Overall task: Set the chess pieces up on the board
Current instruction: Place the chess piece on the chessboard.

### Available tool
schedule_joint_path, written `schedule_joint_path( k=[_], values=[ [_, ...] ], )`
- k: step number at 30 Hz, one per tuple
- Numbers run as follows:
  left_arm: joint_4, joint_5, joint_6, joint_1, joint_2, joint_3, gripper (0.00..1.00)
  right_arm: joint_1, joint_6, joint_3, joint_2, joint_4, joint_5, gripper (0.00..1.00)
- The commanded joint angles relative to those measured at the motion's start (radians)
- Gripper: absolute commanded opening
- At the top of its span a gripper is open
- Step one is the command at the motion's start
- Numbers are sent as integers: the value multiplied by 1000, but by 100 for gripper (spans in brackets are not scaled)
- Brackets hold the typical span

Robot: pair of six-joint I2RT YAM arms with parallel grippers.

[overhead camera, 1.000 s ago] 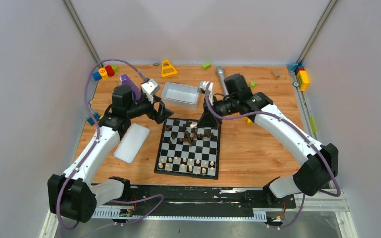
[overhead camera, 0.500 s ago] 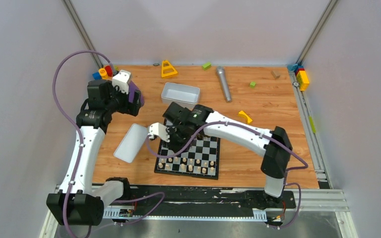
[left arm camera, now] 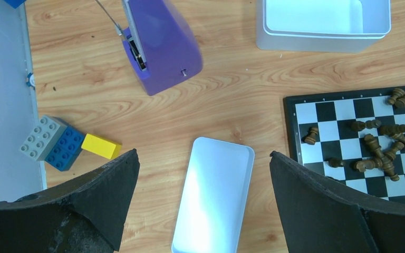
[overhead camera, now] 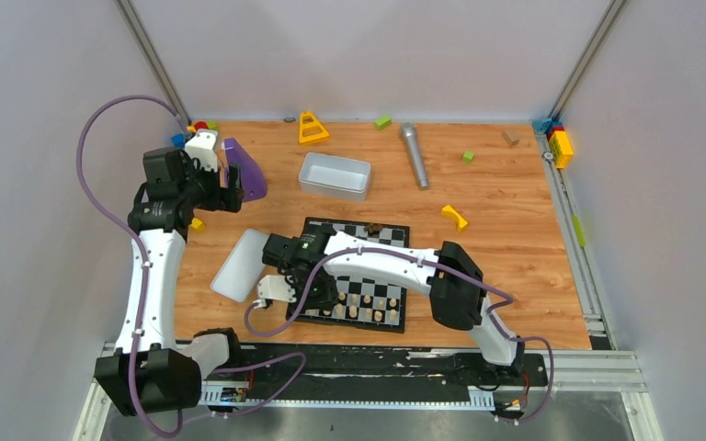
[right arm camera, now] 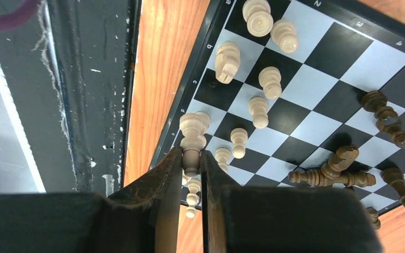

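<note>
The black-and-white board lies mid-table. My right gripper hangs over its near-left corner, shut on a pale beige chess piece whose head sticks out past the fingertips. Several pale pieces stand in rows along that edge of the board. Dark brown pieces lie toppled in a heap further in, also seen in the left wrist view as dark pieces on the board. My left gripper is open and empty, high above the table's left side.
A white lid lies left of the board and a white tray behind it. A purple stapler-like object and toy blocks sit far left. A grey microphone and a yellow curved block lie right of the tray.
My right arm swung from the board's far edge across to its near-left corner, carrying a pale piece. My left arm drew back leftward, away from the board, still open.
</note>
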Motion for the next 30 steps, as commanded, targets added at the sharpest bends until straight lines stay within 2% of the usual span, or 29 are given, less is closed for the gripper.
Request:
schedule_joint_path(
  k=[1, 30],
  values=[
    [14, 29, -19, 8, -20, 14, 100, 16, -23, 65, 34, -53, 70, 0],
    [21, 67, -8, 11, -41, -5, 100, 32, 6, 108, 146, -23, 114, 0]
  ],
)
